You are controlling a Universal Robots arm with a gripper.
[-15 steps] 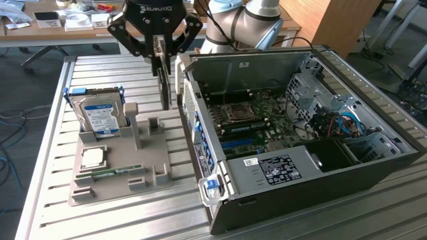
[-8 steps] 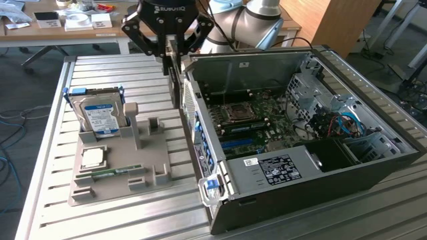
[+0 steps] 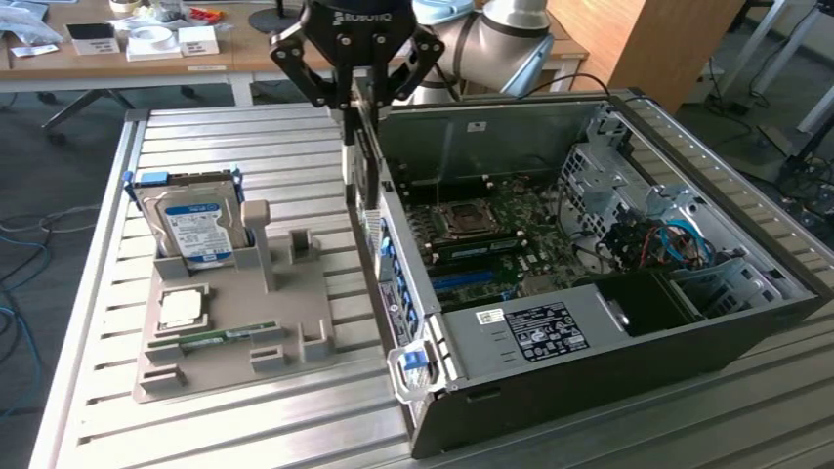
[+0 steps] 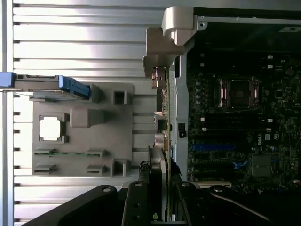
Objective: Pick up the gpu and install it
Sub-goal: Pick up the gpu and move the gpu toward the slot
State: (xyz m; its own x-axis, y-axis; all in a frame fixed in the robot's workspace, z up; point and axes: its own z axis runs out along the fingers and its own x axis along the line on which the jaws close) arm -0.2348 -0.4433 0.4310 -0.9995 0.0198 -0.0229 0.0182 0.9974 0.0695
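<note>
The pincer [image 3: 354, 102], black with two fingers, points straight down near the top of the exterior view; its fingers are drawn in on the gpu [image 3: 359, 161], pinching the thin dark card by its upper end, one finger on each flat face. In the wrist view the pincer [image 4: 160, 209] shows as two dark fingers, with the gpu [image 4: 158, 165] seen edge-on between them and running away from the camera. The card hangs upright, long side vertical; its lower end reaches the rim of the open computer case [image 3: 587, 366], at the wall that faces the tray; whether card and wall touch cannot be told. Inside the case lies the motherboard [image 3: 489, 239], its square processor socket and long slots visible; the wrist view shows the same motherboard [image 4: 235, 122] just beside the card. To the exterior view's left of the case sits a grey holder tray [image 3: 229, 366]; a silver hard drive [image 3: 195, 227] with a blue-white label stands upright in it; in front of that lie a square processor chip [image 3: 183, 310] and a narrow green memory stick [image 3: 215, 337]. Case and tray rest on a slatted metal table [image 3: 261, 435].
</note>
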